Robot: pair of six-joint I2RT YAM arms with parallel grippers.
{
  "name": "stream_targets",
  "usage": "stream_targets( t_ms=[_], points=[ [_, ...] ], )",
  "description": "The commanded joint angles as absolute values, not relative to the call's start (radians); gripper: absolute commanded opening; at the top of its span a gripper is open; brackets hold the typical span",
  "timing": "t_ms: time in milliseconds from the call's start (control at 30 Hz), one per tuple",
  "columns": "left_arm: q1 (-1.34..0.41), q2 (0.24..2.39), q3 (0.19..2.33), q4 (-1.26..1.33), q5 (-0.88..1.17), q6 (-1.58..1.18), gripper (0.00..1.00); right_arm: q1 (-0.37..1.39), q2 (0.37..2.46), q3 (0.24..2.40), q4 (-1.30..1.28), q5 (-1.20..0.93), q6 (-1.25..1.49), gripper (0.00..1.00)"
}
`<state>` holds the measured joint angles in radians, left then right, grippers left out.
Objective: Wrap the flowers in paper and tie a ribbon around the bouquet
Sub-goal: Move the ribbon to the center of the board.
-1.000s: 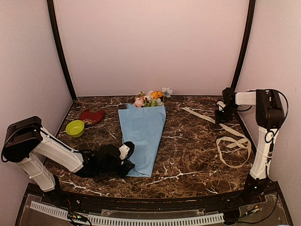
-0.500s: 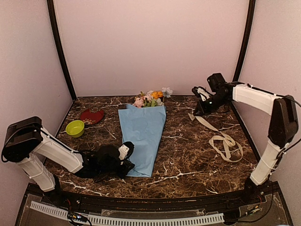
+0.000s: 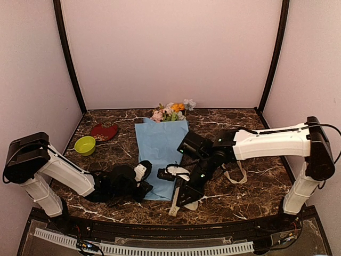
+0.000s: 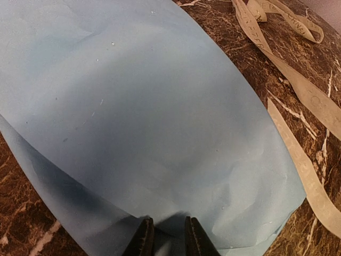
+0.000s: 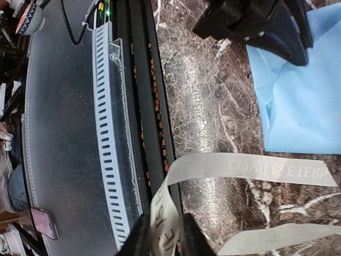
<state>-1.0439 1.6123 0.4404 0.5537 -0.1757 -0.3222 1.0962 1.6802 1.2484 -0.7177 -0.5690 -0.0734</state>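
Left end effector is clenched on the near edge of the paper, down at table level, at the narrow end of the cone. Light-blue face is up. The bouquet lies flat mid-table with its narrow end toward the arm bases. The flowers stick out of the wide far end.

Right end effector sits front-centre, just right of the cone's tip, grasping the ribbon. The band is pinched between both fingers. From there the ribbon runs loose: one strip just off the paper's near-right corner, the rest trailing right across the marble. It's beside the bouquet. Can't tell if it overlaps the paper's right edge.

Green bowl and red dish sit far left, well apart from the paper.
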Motion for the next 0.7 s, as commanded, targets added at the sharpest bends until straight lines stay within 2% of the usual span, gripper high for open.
stream_targets(
  t_ms=[0,100,200,267,433,667],
  points=[
    [-1.048,1.673,0.402,0.394,-0.149,-0.338,0.2,1.11,1.692,1.23,-0.704,-0.493,-0.039,0.47],
    [-1.048,1.671,0.402,0.39,-0.147,-0.338,0.2,1.089,1.683,1.23,-0.652,-0.364,0.012,0.72],
    [-1.048,1.671,0.404,0.382,-0.151,-0.337,0.2,1.011,1.678,1.202,-0.535,-0.346,0.116,0.88],
    [-1.048,1.669,0.402,0.381,-0.152,-0.339,0.2,0.936,1.688,1.176,-0.444,-0.35,0.245,0.88],
    [-1.048,1.673,0.408,0.382,-0.15,-0.338,0.2,0.792,1.766,1.051,-0.141,-0.507,0.638,0.81],
    [-1.048,1.688,0.412,0.39,-0.142,-0.338,0.2,0.784,1.896,1.023,0.075,-0.531,0.777,0.77]
  ],
)
